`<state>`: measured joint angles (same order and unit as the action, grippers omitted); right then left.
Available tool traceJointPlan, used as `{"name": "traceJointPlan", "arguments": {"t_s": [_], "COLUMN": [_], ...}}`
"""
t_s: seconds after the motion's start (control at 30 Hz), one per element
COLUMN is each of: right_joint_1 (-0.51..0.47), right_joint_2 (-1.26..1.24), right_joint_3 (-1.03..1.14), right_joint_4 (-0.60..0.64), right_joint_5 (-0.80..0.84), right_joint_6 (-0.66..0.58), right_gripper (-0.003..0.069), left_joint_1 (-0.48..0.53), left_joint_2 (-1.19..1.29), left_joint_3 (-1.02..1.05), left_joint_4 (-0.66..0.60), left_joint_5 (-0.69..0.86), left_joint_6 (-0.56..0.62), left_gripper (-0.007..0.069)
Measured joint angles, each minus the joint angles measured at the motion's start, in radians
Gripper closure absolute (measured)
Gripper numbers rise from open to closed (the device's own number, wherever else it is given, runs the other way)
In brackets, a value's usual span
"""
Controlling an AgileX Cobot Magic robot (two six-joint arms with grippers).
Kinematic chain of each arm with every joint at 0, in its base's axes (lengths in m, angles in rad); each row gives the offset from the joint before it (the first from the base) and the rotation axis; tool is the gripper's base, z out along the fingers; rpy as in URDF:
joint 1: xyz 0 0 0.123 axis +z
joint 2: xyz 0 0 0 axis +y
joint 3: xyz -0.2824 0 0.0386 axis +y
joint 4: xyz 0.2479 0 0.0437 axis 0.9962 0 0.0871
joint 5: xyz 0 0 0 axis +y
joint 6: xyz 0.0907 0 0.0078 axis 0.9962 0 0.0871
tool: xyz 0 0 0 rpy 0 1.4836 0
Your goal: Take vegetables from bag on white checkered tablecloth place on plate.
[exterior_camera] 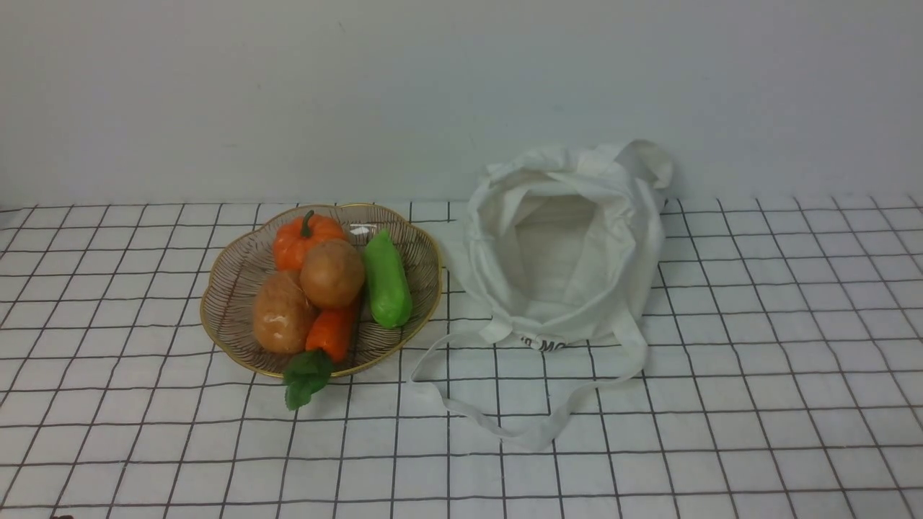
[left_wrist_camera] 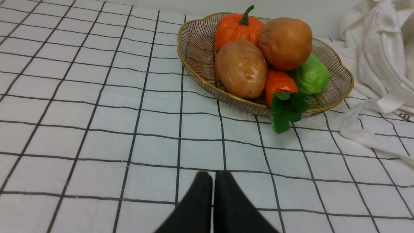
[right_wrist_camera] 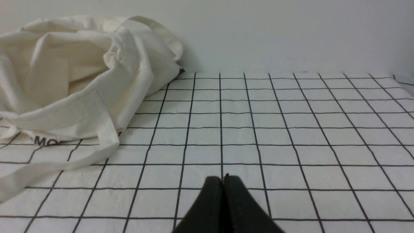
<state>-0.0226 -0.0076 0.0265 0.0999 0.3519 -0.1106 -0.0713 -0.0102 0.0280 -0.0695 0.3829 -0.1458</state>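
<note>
The round orange-brown vegetable (exterior_camera: 332, 273) (left_wrist_camera: 285, 43) rests in the gold-rimmed ribbed plate (exterior_camera: 231, 288) (left_wrist_camera: 197, 42), on top of the other produce. To the right of the plate, the white bag (exterior_camera: 562, 238) (right_wrist_camera: 81, 74) lies slumped on the white checkered tablecloth (exterior_camera: 757, 324) with its mouth open, and nothing shows inside it. My left gripper (left_wrist_camera: 213, 176) is shut and empty, low over the cloth in front of the plate. My right gripper (right_wrist_camera: 223, 179) is also shut and empty, over bare cloth beside the bag. Neither arm appears in the front view.
A ribbed orange pumpkin (exterior_camera: 303, 238), a lumpy brown potato (exterior_camera: 283, 316), an orange carrot (exterior_camera: 330, 333) with leaves hanging over the rim, and a green pepper (exterior_camera: 387, 281) share the plate. The bag's strap (exterior_camera: 505, 425) loops forward on the cloth. A pale wall stands behind.
</note>
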Motion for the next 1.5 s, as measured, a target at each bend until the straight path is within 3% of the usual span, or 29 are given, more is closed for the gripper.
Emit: {"name": "traceJointPlan", "arguments": {"t_s": [0.2,1.5], "right_joint_1": [0.071,0.078], "right_joint_2": [0.0,0.0], "right_joint_3": [-0.001,-0.001], "right_joint_4": [-0.002,-0.002], "right_joint_5": [0.015,0.015], "right_joint_6": [0.001,0.002], "right_gripper": [0.0673,0.0673], "left_joint_1": [0.0,0.0], "left_joint_2": [0.0,0.0], "left_joint_3": [0.0,0.0], "left_joint_4": [0.0,0.0], "left_joint_5": [0.0,0.0], "left_joint_6": [0.0,0.0], "left_gripper": [0.0632,0.0632]}}
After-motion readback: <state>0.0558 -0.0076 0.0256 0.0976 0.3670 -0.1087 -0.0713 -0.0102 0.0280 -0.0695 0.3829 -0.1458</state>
